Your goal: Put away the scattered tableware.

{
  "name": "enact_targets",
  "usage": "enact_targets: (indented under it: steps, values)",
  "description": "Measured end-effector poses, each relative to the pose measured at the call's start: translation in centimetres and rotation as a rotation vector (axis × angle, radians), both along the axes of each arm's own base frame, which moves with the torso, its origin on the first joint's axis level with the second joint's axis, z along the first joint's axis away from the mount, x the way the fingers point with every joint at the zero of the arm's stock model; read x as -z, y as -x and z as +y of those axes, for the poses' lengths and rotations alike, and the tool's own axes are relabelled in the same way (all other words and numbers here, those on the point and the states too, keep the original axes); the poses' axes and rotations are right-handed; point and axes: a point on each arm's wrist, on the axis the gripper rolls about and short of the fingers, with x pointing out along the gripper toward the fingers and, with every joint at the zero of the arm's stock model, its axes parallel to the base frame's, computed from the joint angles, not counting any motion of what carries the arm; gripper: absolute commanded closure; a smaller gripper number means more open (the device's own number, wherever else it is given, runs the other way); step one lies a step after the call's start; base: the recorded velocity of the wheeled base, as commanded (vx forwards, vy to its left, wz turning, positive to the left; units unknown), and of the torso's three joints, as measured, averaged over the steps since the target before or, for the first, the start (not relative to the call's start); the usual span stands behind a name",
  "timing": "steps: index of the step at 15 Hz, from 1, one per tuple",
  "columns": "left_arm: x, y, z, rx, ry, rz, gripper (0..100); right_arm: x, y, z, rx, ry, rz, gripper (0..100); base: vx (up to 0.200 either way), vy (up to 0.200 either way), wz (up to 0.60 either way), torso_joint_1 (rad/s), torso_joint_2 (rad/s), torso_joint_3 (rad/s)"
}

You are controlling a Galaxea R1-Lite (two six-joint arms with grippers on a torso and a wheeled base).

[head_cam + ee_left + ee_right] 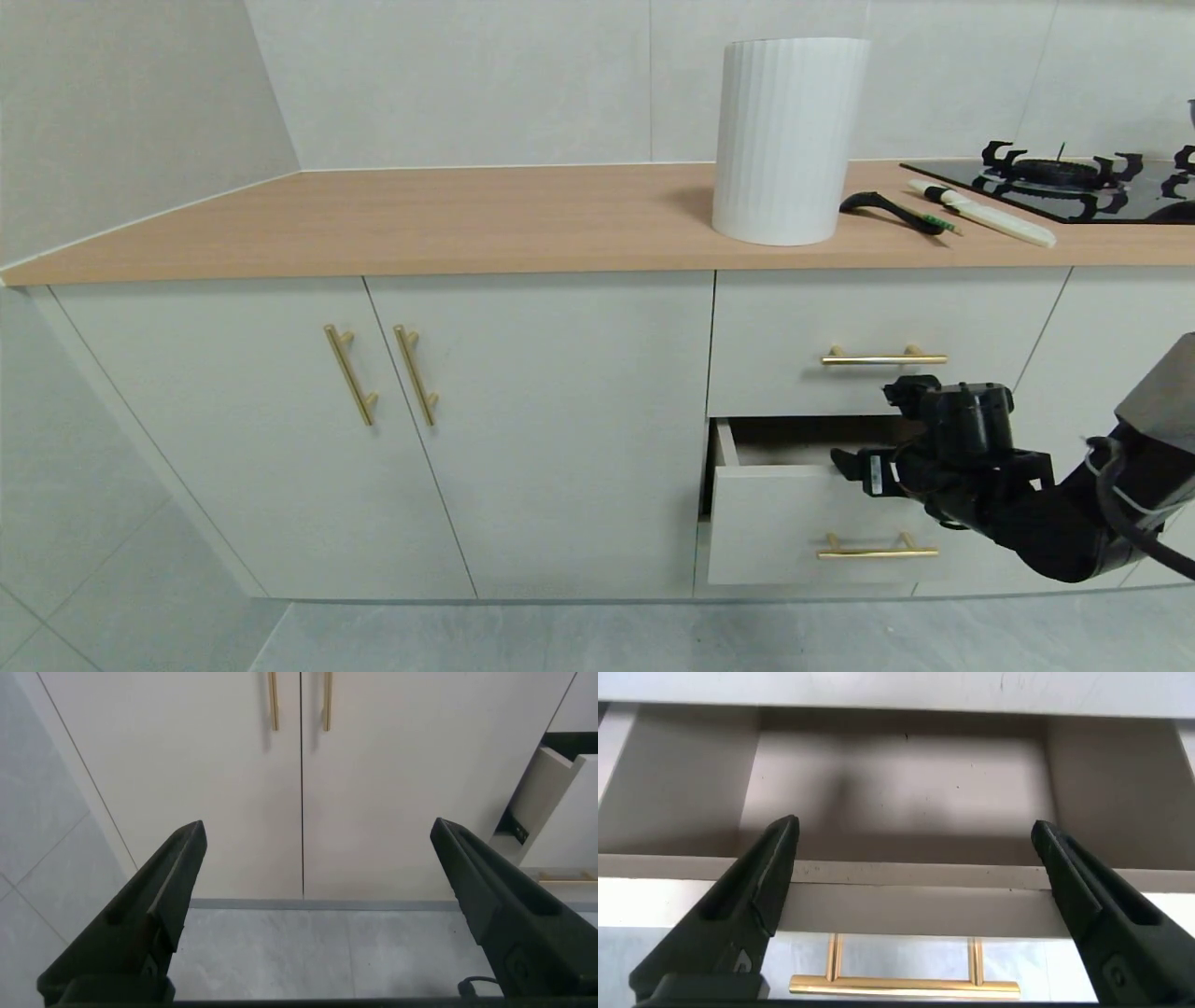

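On the wooden countertop (pixel 420 219) lie a black-handled utensil (pixel 889 207) and a long cream-white utensil (pixel 988 217), just right of a tall white ribbed container (pixel 789 140). Below them the lower drawer (pixel 805 523) stands pulled out, its inside (pixel 906 784) bare. My right gripper (pixel 873 439) (pixel 915 826) hangs open over the drawer's front edge, holding nothing. My left gripper (pixel 318 826) is open and empty, low down and facing the cabinet doors (pixel 299 765).
A black gas hob (pixel 1064 182) sits at the counter's right end. The upper drawer (pixel 882 336) is closed. Two cabinet doors with gold handles (pixel 378 373) fill the left. Grey tiled floor (pixel 560 639) spreads below.
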Motion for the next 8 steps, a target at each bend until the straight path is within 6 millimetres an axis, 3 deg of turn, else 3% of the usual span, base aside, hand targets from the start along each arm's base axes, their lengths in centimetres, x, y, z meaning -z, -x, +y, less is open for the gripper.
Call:
enact_targets:
  steps: [8]
  values:
    - [0.0, 0.0, 0.0, 0.000, 0.000, 0.000, 0, -3.0, 4.3, -0.8, -0.119, 0.062, 0.272, 0, 0.000, 0.000, 0.00, 0.000, 0.00, 0.000]
